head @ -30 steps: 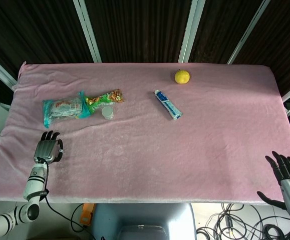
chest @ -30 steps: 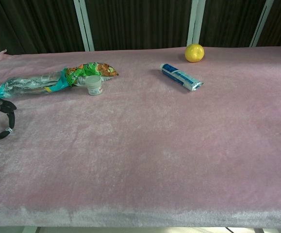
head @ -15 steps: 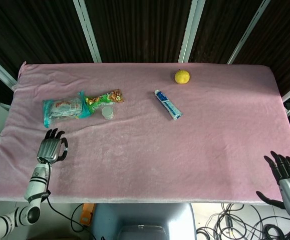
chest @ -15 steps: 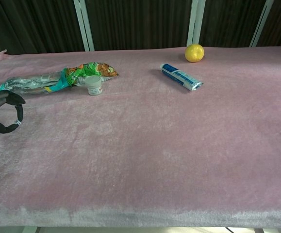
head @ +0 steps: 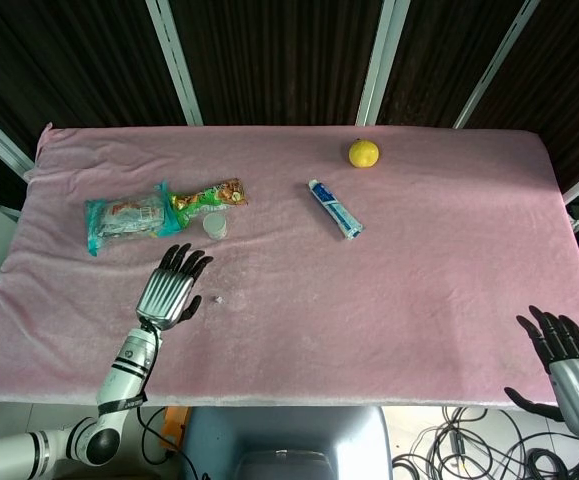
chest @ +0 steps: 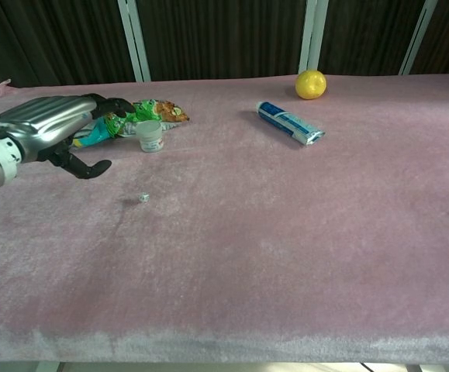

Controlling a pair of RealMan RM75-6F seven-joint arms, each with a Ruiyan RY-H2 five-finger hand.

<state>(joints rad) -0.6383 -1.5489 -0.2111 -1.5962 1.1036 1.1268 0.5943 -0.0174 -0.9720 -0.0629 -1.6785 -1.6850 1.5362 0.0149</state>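
My left hand [head: 172,286] [chest: 57,124] hovers open over the pink cloth, fingers spread and pointing toward a small white jar [head: 215,227] [chest: 150,137]. Beyond the jar lie a green snack bag [head: 207,195] [chest: 143,112] and a teal packet [head: 124,217] [chest: 92,133]. A tiny white speck [head: 218,297] [chest: 143,198] sits on the cloth just right of the hand. My right hand [head: 567,363] is open at the table's near right corner, its fingers over the cloth; the chest view does not show it.
A blue and white tube [head: 335,209] [chest: 290,122] lies mid-table toward the back, with a yellow lemon [head: 363,153] [chest: 310,84] behind it near the far edge. The pink cloth [head: 389,290] [chest: 286,248] covers the whole table.
My left hand has moved right and forward from the near left edge toward the jar and packets, fingers opening wider. The right hand has shifted slightly down and left.
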